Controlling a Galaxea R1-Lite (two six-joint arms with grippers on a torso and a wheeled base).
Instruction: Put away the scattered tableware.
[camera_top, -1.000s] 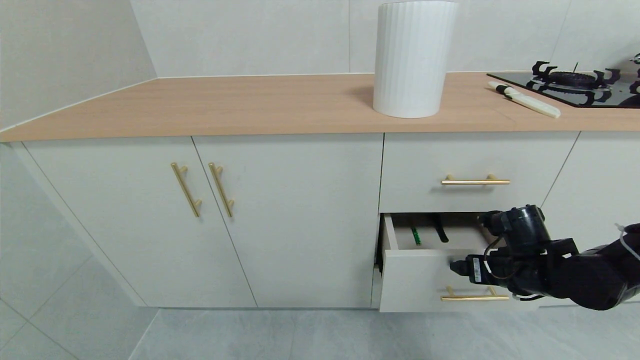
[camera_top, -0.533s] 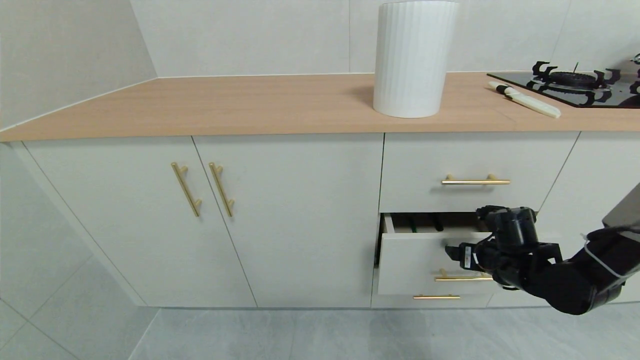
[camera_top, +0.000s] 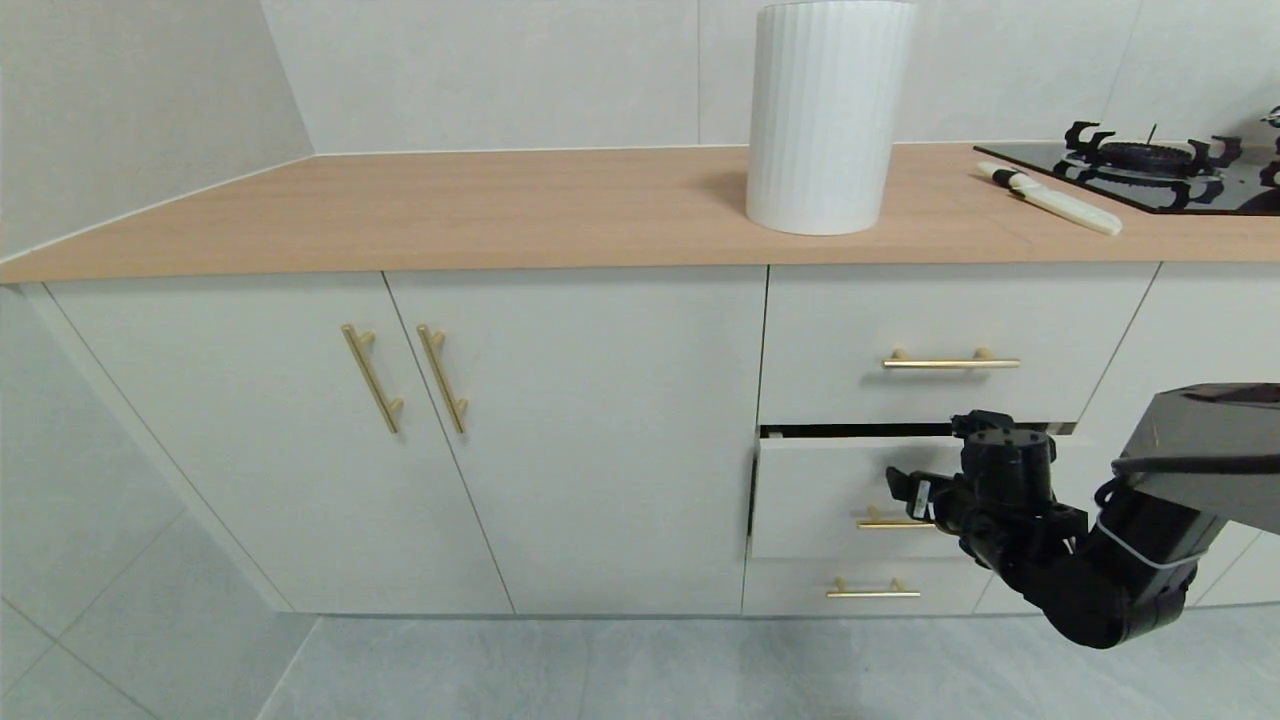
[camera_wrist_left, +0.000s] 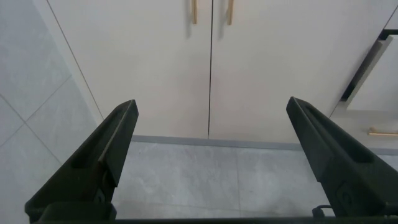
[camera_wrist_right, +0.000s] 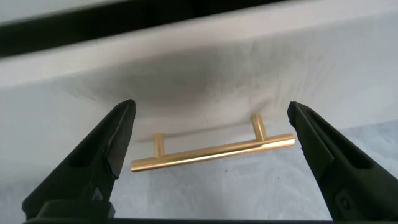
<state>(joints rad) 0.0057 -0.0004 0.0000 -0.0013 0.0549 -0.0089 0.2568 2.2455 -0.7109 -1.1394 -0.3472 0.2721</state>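
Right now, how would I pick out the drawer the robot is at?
Under the wooden counter, below the tall white ribbed jar, are three stacked drawers. It is the middle drawer, with the right gripper in front. Unlike its neighbours, it sits slightly ajar, a dark gap along its top.

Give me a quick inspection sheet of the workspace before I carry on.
Surface: wooden counter, dry.
Job's things: knife on the counter beside the stove; middle drawer almost shut, thin gap on top.
Clutter: tall white container on the counter.
Grippers: right gripper open, facing the drawer handle; left gripper open, facing the cupboard doors.
Cables: loop at the right wrist.
Surroundings: tiled wall, tiled floor.
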